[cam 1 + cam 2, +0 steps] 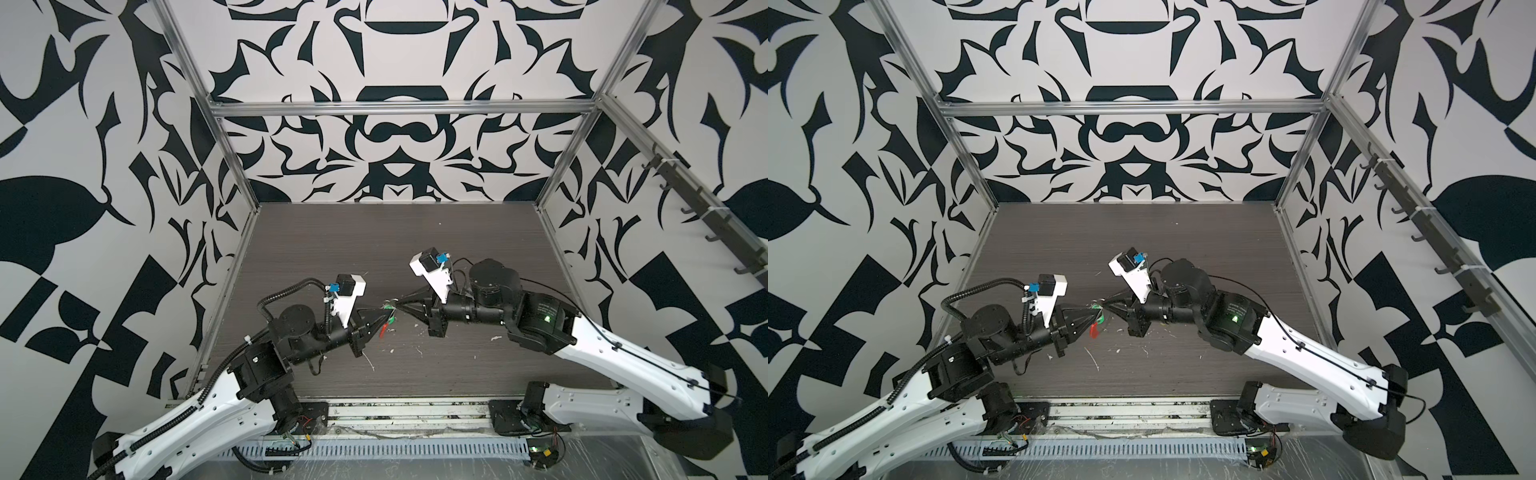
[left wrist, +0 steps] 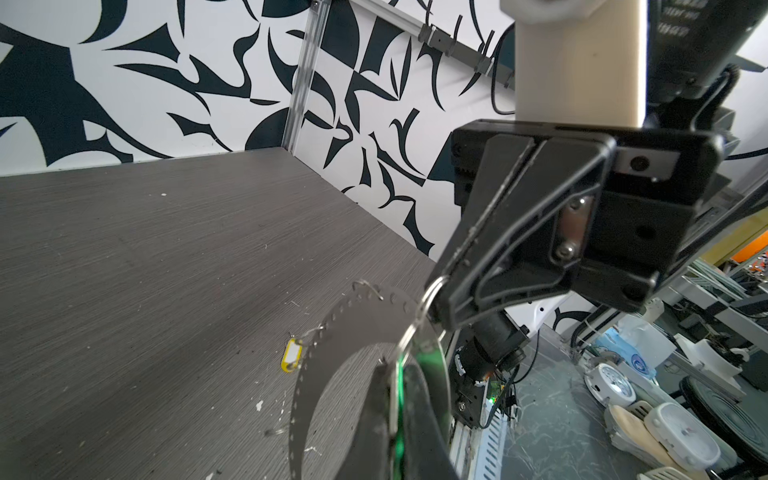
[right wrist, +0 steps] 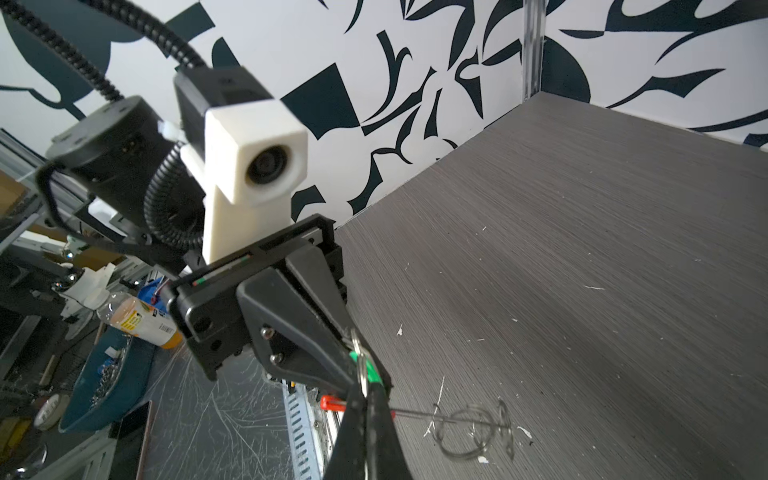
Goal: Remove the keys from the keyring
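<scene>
Left claw [image 1: 384,319] grasps the green key [image 3: 375,377]. Right claw [image 1: 398,306], at two o'clock, clamps its silver loop [image 2: 424,298].

Robotics lab test cell: an aluminium frame [image 1: 399,109] and black-and-white patterned walls [image 1: 62,124] enclose a grey tabletop [image 1: 374,241]; equipment clutter [image 2: 615,386] lies beyond.

Green key [image 3: 375,379] and yellow key [image 2: 292,354] beside keyring [image 2: 361,320]

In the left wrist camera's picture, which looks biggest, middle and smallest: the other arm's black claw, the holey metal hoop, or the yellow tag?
1. Right gripper: largest, though it sits close to the camera.
2. Keyring: its perforated arc is clearly smaller.
3. Yellow key: smallest by far.
</scene>
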Controlling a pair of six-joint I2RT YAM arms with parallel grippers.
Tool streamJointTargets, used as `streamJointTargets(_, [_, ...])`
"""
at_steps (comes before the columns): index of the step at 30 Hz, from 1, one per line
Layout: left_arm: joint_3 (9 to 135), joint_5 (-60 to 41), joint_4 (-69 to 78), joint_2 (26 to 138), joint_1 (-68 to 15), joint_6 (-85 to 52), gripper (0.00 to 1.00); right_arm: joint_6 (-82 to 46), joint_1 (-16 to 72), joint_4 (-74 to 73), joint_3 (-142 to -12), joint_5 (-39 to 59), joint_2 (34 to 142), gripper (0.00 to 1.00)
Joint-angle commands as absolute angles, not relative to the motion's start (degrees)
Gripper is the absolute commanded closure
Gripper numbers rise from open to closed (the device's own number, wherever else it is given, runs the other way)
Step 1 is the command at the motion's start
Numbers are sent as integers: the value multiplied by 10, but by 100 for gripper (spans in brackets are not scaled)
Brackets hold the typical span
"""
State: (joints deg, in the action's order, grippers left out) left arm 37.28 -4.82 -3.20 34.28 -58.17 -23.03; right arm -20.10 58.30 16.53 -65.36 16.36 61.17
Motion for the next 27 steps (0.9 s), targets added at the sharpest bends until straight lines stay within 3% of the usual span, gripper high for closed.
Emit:
streamJointTargets(1, [384,1,-52,341,-614,-217,100,-241,568,63,-644,118,593,100])
streamJointTargets(18, [398,230,-50,410,-772,-169,100,-328,557,-132,-567,97,599,100])
streamJointTargets(27, [382,272,-60,378,-775,-193,100,-282,557,-54,-562,30,567,100])
